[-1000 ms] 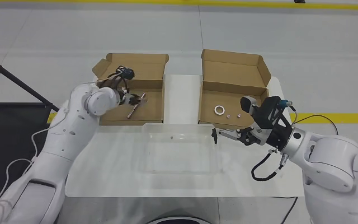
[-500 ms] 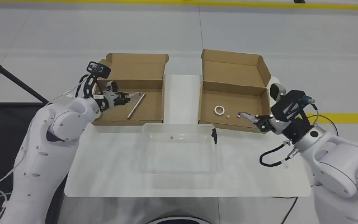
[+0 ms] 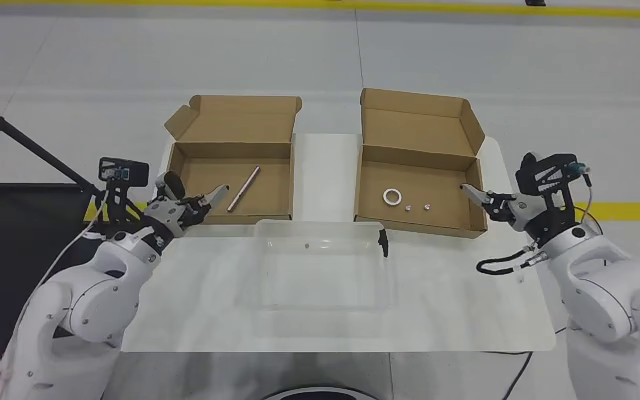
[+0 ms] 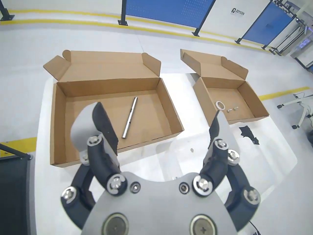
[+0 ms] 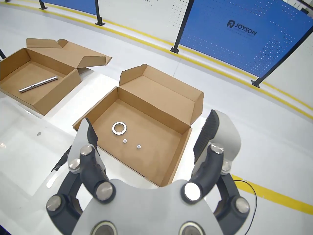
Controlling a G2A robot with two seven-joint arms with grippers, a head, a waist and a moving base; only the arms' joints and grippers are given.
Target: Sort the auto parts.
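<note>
Left jaws and right jaws gape apart, empty. The metal rod (image 3: pixel 244 187) lies in the left cardboard box (image 3: pixel 232 146). The ring (image 3: pixel 394 196) and two small studs (image 3: pixel 409 206) lie in the right cardboard box (image 3: pixel 418 152).

A pale grey glossy floor (image 3: pixel 450 60) spreads all around, crossed by a yellow taped floor line (image 4: pixel 19 141). Along the far side runs a row of partitions. Blue perforated panels (image 5: pixel 239 25) alternate with white perforated panels (image 5: pixel 137 5), held by slim black posts (image 5: pixel 188 13) on flat feet. The white rectangular table top (image 3: pixel 325 170) is glossy (its sheen mirrors the bright, even light). A white wheeled stand base (image 4: pixel 302 114) sits on the floor, well apart from the table.
</note>
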